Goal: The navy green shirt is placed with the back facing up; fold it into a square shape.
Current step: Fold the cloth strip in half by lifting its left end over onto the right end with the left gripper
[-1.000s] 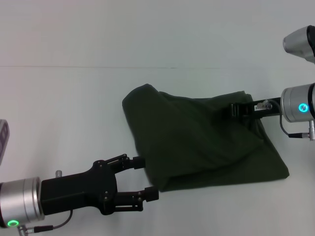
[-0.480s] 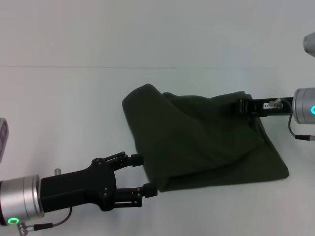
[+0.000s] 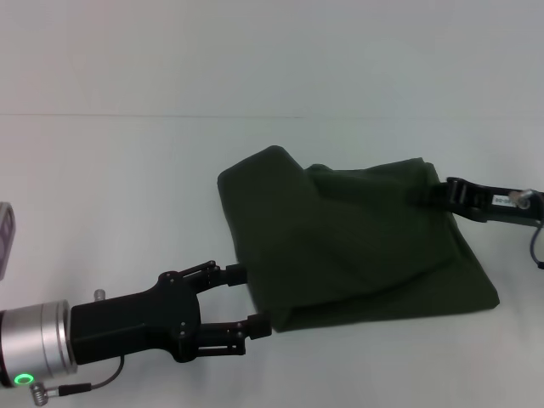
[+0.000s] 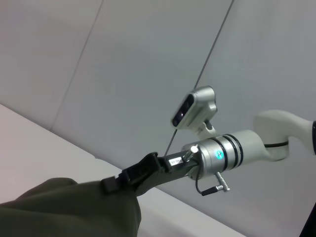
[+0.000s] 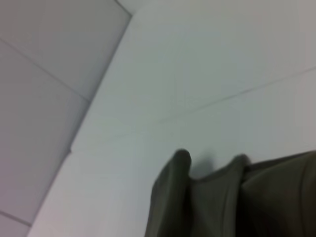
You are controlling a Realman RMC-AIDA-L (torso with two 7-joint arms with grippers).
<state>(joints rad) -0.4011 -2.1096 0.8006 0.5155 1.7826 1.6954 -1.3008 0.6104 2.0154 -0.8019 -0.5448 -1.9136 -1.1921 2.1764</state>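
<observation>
The navy green shirt point(image 3: 357, 246) lies bunched in a rough, partly folded heap on the white table, with a raised fold at its far left. My left gripper point(image 3: 249, 299) is open at the shirt's near-left edge, its two fingertips touching or just short of the fabric. My right gripper point(image 3: 449, 192) is at the shirt's far-right edge, raised above the table, and looks shut on the fabric there. In the left wrist view the shirt point(image 4: 64, 207) shows with the right gripper point(image 4: 116, 183) at its edge. The right wrist view shows standing folds of the shirt point(image 5: 237, 197).
My left arm's grey wrist camera shows at the head view's left edge. Bare white table point(image 3: 127, 187) surrounds the shirt. A seam line point(image 3: 170, 116) runs across the back.
My right gripper has drawn back to the right, from over the shirt to its right edge. The shirt's raised left fold shifted slightly right with it. The left gripper has barely moved.
</observation>
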